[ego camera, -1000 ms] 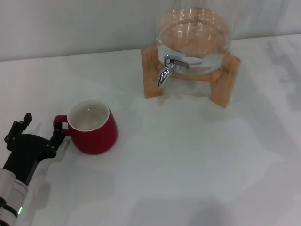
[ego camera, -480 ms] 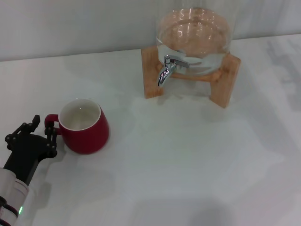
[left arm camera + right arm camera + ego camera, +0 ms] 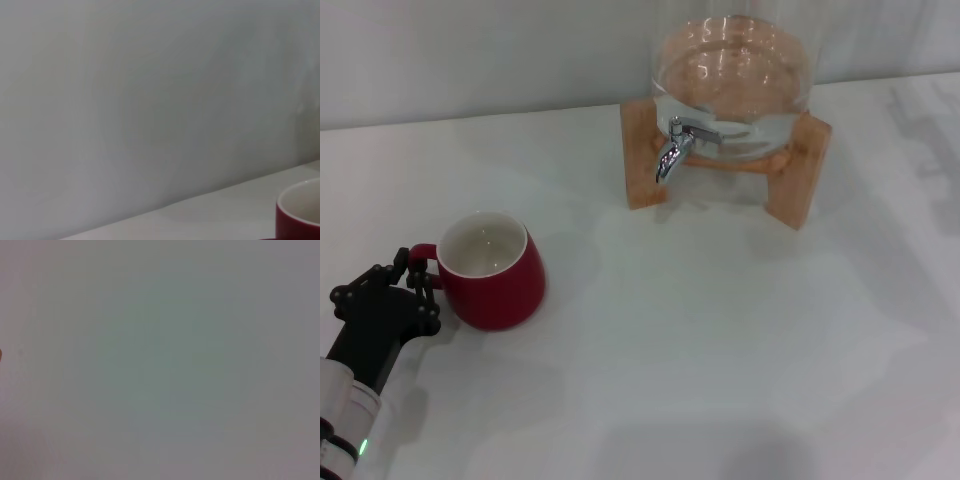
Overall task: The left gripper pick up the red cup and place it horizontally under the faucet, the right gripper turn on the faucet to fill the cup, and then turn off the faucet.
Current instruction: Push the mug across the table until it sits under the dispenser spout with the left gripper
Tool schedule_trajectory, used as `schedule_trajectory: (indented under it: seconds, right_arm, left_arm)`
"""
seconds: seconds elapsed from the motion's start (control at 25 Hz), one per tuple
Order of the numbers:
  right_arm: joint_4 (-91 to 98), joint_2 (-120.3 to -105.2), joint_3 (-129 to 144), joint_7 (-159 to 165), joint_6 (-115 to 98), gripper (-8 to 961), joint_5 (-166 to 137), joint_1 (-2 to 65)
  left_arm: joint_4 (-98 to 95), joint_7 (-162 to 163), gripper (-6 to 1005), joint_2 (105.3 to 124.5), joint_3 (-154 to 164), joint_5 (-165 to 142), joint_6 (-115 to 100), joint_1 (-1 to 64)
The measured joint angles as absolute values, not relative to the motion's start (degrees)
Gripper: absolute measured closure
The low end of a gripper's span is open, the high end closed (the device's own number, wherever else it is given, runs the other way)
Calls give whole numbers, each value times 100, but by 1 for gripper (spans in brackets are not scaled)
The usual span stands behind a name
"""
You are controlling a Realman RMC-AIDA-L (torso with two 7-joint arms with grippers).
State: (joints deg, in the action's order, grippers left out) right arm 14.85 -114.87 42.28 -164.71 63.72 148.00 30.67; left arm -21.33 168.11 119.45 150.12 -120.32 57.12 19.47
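Worktop (image 3: 720,360), pale and broad, carries everything here; at its far side stands the clear glass jar (image 3: 732,60) on its wooden stand (image 3: 798,185), and the faucet (image 3: 672,150) juts from the jar's near left face, its curved spout pointing down at bare surface; at the near left edge the left pincer (image 3: 408,280) lies low on its white forearm, and the right pincer is nowhere in the head view, its wrist camera showing only blank surface; the red cup (image 3: 492,272) sits upright just right of the left pincer, well apart from the faucet.

Over the last second the left pincer has gone from spread wide beside the handle to clenched on it, fingers (image 3: 420,300) now pinching the loop from both sides; the cup has slid left with that squeeze, and still seems to rest on the worktop; I judge the grasp made and the lift not yet begun, so carrying, filling and shutting off all remain.

The cup is a rounded dark red mug, glossy, wider at the belly than at the lip, white inside and apparently empty; its single loop handle points left into the pincer; the left wrist view catches only a slice of its rim (image 3: 300,210).
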Motion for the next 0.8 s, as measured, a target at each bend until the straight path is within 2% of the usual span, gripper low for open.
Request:
schedule_trajectory:
  seconds: [0.28,0.8]
  right_arm:
    - [1485,-11487,4227,-16470,6421,321,14800,3067]
    - [1480,-11516,4281,-16468,6514,321,14777,3068]
  left_arm:
    - [-2167,16774,885,11944,15023,-12047,5721,1967]
    - [-2272,16818,886,11945,15316,-12089,5601,2374]
